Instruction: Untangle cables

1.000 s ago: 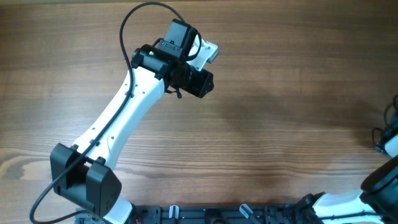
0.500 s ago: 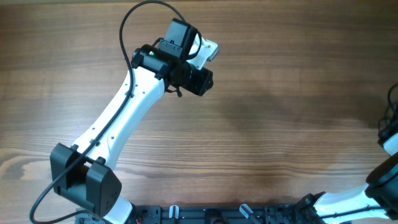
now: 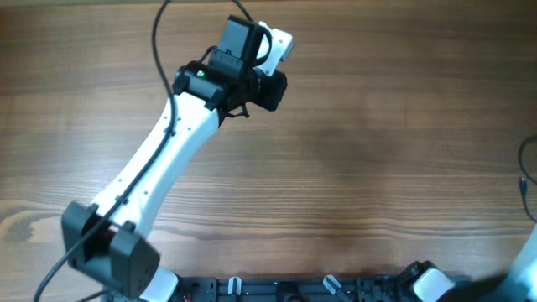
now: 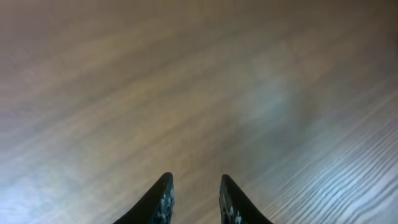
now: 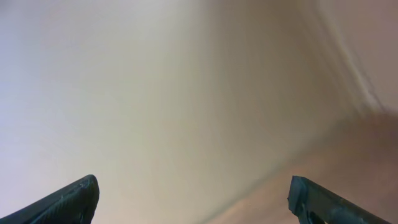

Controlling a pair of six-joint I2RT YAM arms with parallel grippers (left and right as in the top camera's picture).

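Observation:
Thin dark cables show in the overhead view. My left arm reaches to the far middle of the wooden table (image 3: 377, 126), and its wrist (image 3: 252, 71) hides the fingers in the overhead view. In the left wrist view the left gripper (image 4: 194, 186) is narrowly open, empty, and above bare wood. In the right wrist view the right gripper (image 5: 193, 193) is wide open and empty, facing a blurred pale surface. It cannot be seen in the overhead view.
The right arm (image 3: 530, 260) shows only at the bottom right edge of the overhead view, with a loose black cable (image 3: 522, 172) above it. The arm mounts (image 3: 327, 287) line the near edge.
My left arm has moved a little farther away and to the left. My right arm has pulled off to the right, almost out of the overhead view.

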